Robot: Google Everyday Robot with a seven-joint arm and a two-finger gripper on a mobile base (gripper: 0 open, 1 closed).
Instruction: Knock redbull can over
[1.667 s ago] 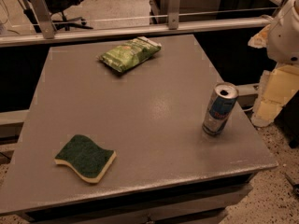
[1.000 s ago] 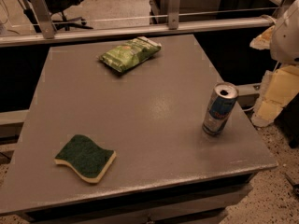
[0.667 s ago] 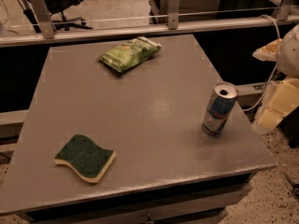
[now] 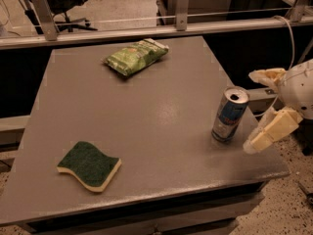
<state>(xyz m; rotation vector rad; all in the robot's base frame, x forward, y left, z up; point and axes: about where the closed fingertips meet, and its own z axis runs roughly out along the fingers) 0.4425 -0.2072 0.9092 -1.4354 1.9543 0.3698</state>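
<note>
The redbull can (image 4: 230,114), slim, silver and blue with an opened top, stands upright near the right edge of the grey table (image 4: 146,116). My gripper (image 4: 250,112) is just to the right of the can, at the table's right edge, at about the can's height. Its two cream fingers (image 4: 272,129) are spread apart, one above and one below, with nothing between them. The gripper is not touching the can.
A green crinkled snack bag (image 4: 136,56) lies at the back centre of the table. A green and yellow sponge (image 4: 89,165) lies at the front left. A metal rail (image 4: 146,31) runs behind the table; the floor drops away to the right.
My gripper has moved down and a little left, closer to the can's right side. The can, bag and sponge have not moved.
</note>
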